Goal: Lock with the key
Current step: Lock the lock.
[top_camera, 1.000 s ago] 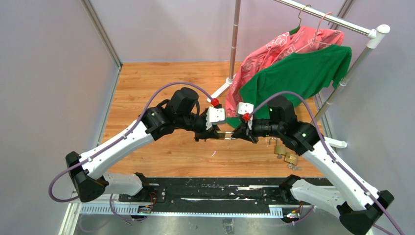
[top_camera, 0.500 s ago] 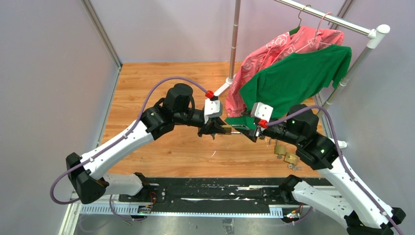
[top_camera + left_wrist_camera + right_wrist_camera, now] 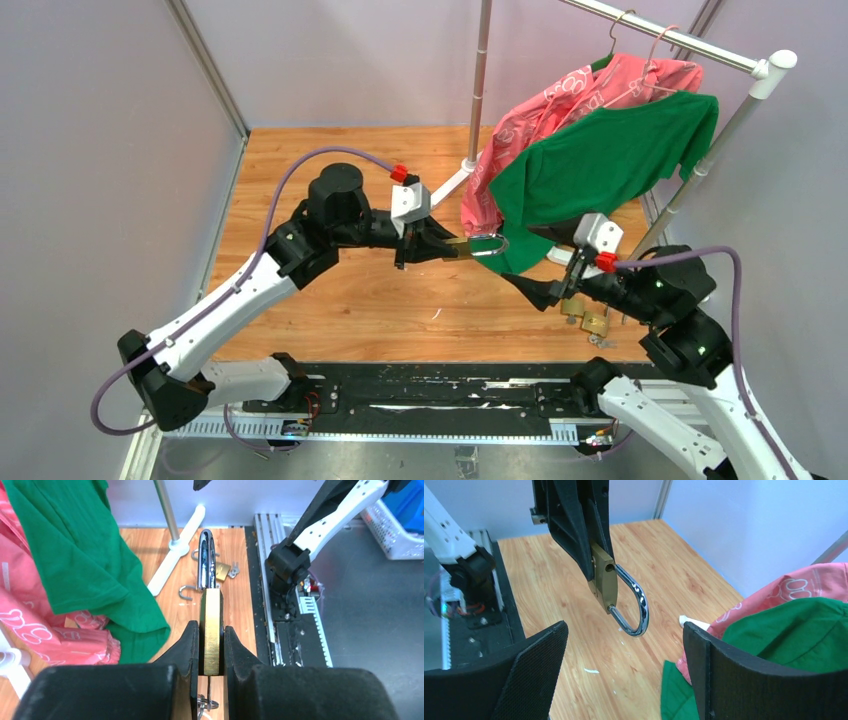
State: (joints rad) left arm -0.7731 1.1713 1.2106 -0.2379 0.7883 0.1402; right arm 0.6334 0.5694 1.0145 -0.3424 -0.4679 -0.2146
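Padlock (image 3: 211, 625) clamped flat in left gripper (image 3: 437, 248), held aloft between the arms; right gripper (image 3: 624, 635) spread wide, empty, facing it.
Brass body looks dense, rigid and smooth, so its broad faces suit a grip; chromed shackle (image 3: 638, 605) is slick, curved, poor to hold. Key ring (image 3: 205, 702) peeks beneath; key itself hidden.

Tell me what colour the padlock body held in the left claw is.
Brass gold padlock body, with a shiny silver shackle; the right wrist view shows it best.
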